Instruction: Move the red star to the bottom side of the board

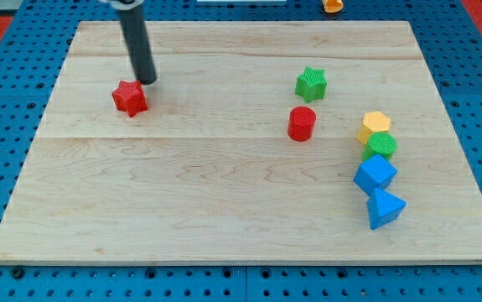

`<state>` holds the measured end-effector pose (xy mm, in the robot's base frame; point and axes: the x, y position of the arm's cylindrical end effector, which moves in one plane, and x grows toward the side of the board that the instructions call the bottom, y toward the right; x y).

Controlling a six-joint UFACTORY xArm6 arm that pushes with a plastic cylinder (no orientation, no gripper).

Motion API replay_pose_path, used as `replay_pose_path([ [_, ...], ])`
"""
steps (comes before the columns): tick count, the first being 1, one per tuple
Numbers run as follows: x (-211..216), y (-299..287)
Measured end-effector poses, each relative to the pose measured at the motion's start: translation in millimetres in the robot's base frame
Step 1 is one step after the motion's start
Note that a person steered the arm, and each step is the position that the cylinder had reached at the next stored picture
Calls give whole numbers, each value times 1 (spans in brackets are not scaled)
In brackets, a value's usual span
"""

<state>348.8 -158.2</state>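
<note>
With my tip (147,81) just above-right of the small red plastic star (130,98) in the upper-left of the pale wooden desk (224,210), this jawless rod tool grips nothing and should push squarely toward the view's bottom.

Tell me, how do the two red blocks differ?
The red star has points; the red cylinder is round and stands upright. The star lies at the view's left, just below and left of my tip; the cylinder sits right of centre, below the green star, far from my tip. Both are red, on the board.
</note>
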Motion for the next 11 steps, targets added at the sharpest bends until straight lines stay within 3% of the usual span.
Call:
replay_pose_path([
  [1,47,-11],
  [3,60,-85],
  [5,83,30],
  [7,83,70],
  [10,166,25],
  [11,174,43],
])
